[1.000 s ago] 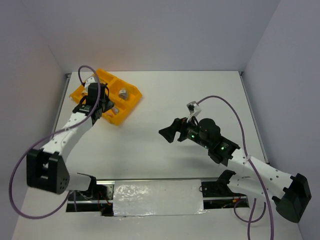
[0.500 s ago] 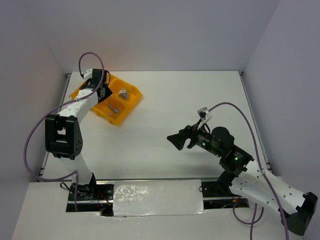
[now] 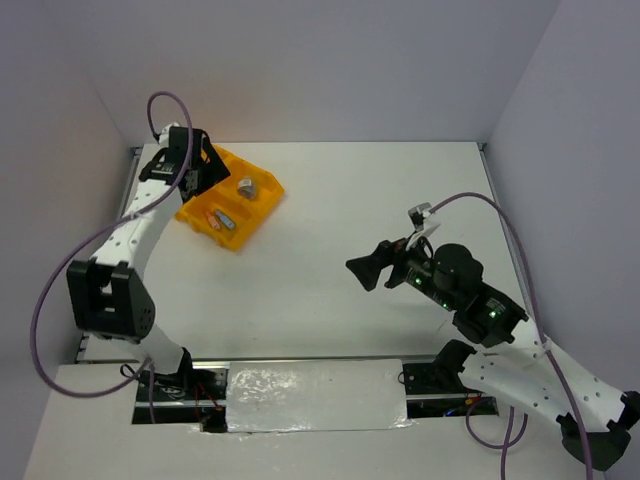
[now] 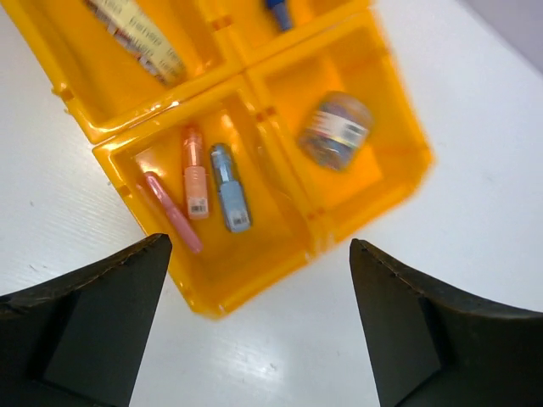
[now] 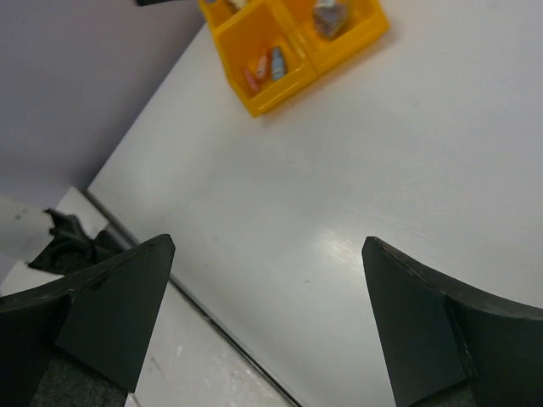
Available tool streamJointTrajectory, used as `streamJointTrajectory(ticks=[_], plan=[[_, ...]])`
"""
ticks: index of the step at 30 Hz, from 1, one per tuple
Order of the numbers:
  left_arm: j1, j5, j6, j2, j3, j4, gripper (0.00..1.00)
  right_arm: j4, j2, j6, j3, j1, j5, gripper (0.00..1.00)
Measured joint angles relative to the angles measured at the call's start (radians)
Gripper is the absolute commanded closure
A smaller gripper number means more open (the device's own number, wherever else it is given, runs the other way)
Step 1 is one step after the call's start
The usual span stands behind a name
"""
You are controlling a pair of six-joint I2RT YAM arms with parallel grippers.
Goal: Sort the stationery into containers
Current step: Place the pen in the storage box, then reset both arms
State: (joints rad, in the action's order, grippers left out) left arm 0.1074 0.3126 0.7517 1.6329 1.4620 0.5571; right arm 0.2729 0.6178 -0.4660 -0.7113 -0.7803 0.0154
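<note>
Orange-yellow tray [image 4: 246, 287], four compartments, blurred jar [image 4: 335, 131], possibly grey-topped

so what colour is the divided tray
Orange-yellow tray; it shows best in the left wrist view.

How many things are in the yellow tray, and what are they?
Pink piece: 1
Orange piece: 1
Light-blue piece: 1
Small jar: 1
Beige tape ring: 1
Blue tube, mostly cut off: 1
Total: 6
</note>
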Motion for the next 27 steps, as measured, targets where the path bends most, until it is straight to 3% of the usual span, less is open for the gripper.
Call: streamJointTrajectory(ticks=[4,9,14,21,27], plan=[[0.048,-0.035,-0.113,-0.219,0.001,0.043,0.01,0.167,-0.019,0.047,-0.149,0.0,0.135,0.0],[0.076,-0.044,-0.254,-0.565,-0.14,0.073,0.01,0.371,-0.043,0.106,-0.375,0.0,0.326,0.0],[0.072,-0.032,-0.309,-0.795,-0.29,0.15,0.01,0.531,-0.089,0.146,-0.549,0.0,0.483,0.0],[0.072,-0.049,-0.328,-1.006,-0.379,0.27,0.01,0.67,-0.225,0.169,-0.555,0.0,0.55,0.0],[0.072,-0.073,-0.331,-1.155,-0.432,0.331,0.01,0.685,-0.285,0.172,-0.465,0.0,0.548,0.0]])
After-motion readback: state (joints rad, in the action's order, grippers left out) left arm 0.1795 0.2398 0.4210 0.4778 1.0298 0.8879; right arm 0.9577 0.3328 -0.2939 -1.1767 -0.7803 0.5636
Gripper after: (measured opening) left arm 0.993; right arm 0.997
